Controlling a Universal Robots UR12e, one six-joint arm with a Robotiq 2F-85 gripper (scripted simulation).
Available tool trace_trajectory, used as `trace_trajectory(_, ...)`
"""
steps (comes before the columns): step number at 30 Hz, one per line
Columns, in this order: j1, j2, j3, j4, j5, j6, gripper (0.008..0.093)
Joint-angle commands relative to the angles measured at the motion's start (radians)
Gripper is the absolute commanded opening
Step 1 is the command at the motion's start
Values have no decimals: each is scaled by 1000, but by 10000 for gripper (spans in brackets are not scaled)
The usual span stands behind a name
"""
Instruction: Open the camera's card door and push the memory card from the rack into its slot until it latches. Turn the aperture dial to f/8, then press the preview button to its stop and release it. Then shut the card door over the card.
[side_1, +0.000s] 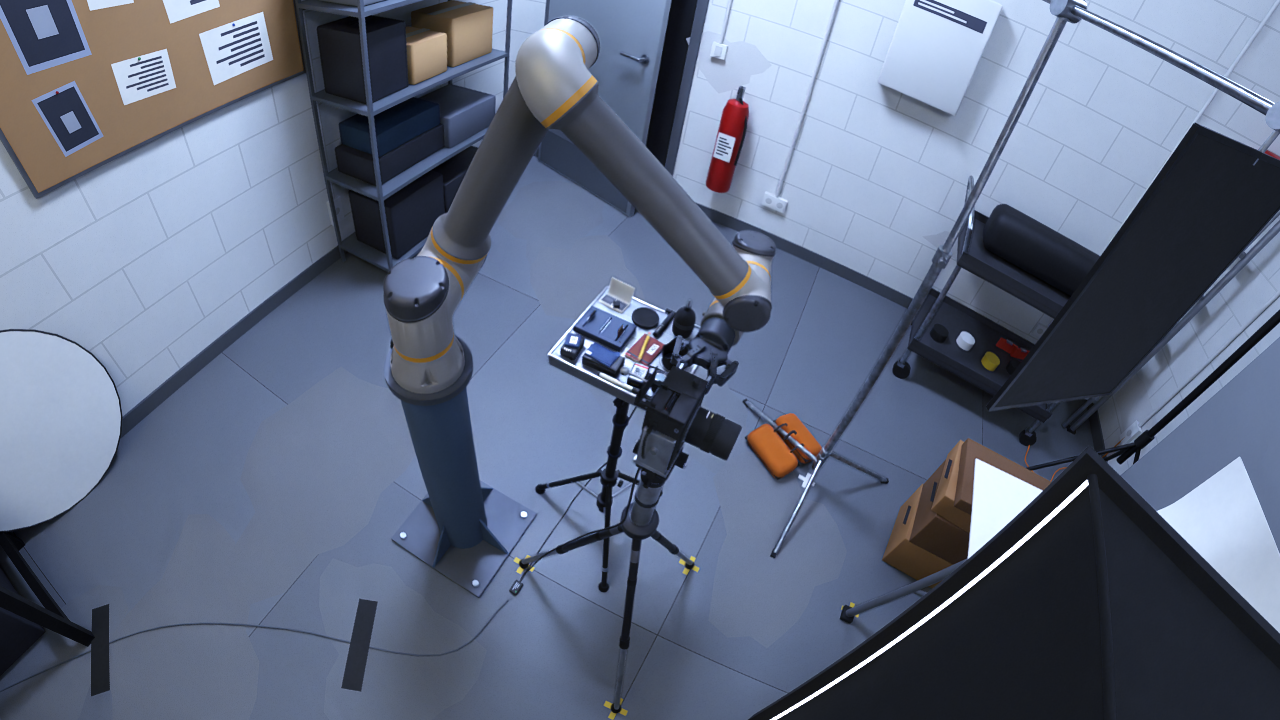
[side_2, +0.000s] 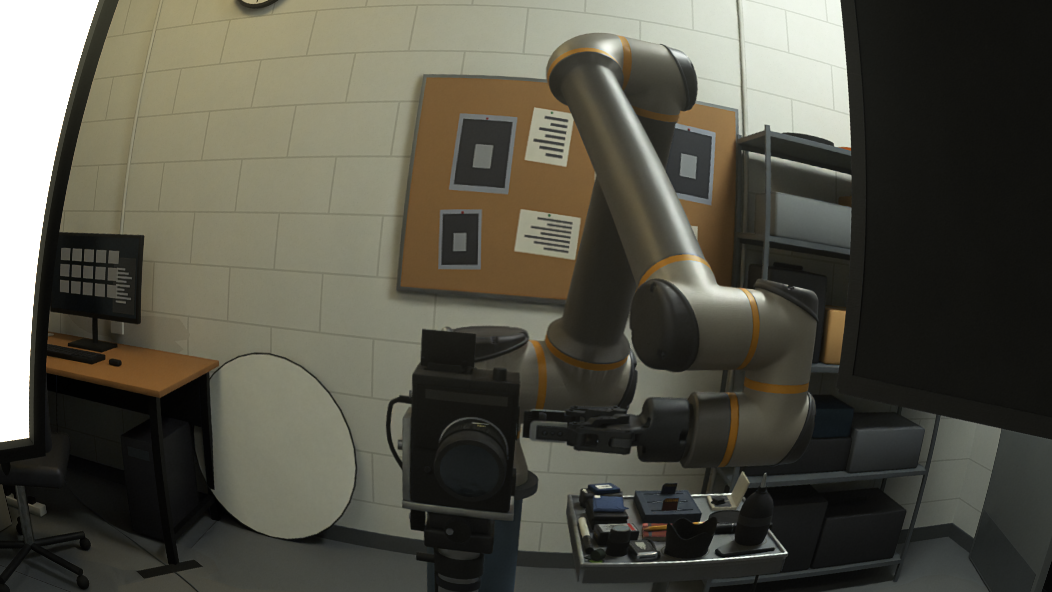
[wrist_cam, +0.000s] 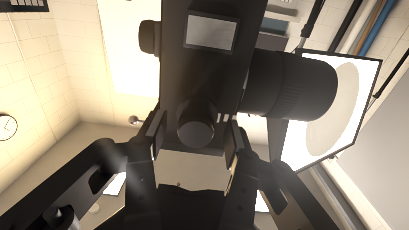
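Note:
The card door and slot are hidden from me on the camera's (side_2: 463, 434) far side. The camera sits on a tripod (side_1: 631, 537), its lens (wrist_cam: 289, 85) pointing away to my right in the wrist camera. A round knurled aperture dial (wrist_cam: 196, 124) projects from the camera's side, and my gripper (wrist_cam: 196, 137) stands open around it, holding nothing. In the second side camera the gripper (side_2: 533, 428) reaches in level from the right, up against the camera's side. A grey panel (wrist_cam: 211, 33) sits higher on the same face. The rack (side_2: 668, 506) sits on the tray below my wrist.
Behind the camera stand a brick wall with a corkboard (side_2: 515, 184) and a metal shelf unit (side_1: 403, 125). A tray (side_1: 618, 336) of small accessories stands on its own stand beside the tripod. A softbox (side_1: 1056, 609), a black flag (side_1: 1155, 269), light stands and boxes crowd the right.

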Motion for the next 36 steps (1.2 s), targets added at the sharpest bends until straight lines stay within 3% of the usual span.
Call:
trace_trajectory(1,0,-1,-1,0,0,0,580)
trace_trajectory(8,0,-1,-1,0,0,0,570)
trace_trajectory(32,0,-1,-1,0,0,0,90)
trace_trajectory(36,0,-1,-1,0,0,0,80)
